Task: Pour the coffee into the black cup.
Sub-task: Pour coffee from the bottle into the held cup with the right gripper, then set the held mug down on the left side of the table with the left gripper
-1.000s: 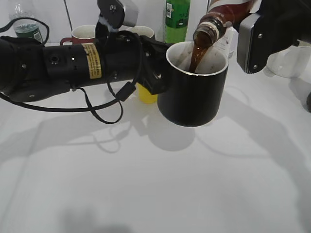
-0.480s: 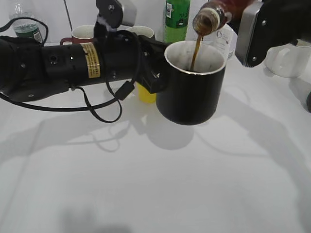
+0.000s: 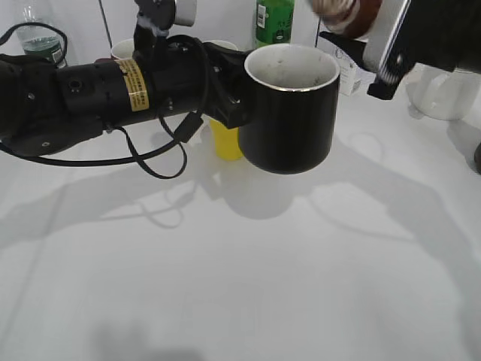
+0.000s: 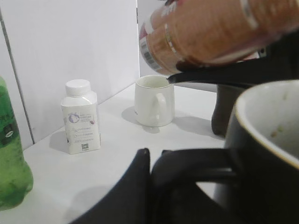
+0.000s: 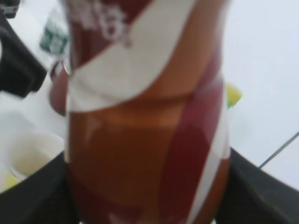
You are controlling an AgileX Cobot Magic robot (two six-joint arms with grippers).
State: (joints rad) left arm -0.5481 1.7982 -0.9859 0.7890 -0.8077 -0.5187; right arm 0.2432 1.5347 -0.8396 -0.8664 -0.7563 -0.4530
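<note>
Coffee bottle at the top edge of the exterior view, right of centre, blurred, tipped with its mouth toward the left, above and just right of the black cup; no stream visible between mouth and cup. Fills the right wrist view with its red-brown, orange and white swirl label, clamped at both lower sides by the dark fingers of the right gripper. In the left wrist view, crosses the upper right, lying nearly level above the cup rim.

Black cup held clear of the white table, upper centre of the exterior view, upright, pale inside flecked with brown drops; liquid level hidden from this angle. Held at its left flank by the left gripper, closed around the handle, seen as a black loop at the bottom of the left wrist view.

Yellow cup just behind and left of the black cup, partly hidden. Green bottle at top centre. Dark red mug at upper left, behind the left arm. White mug and white plastic bottle against the back wall, apart from each other.
</note>
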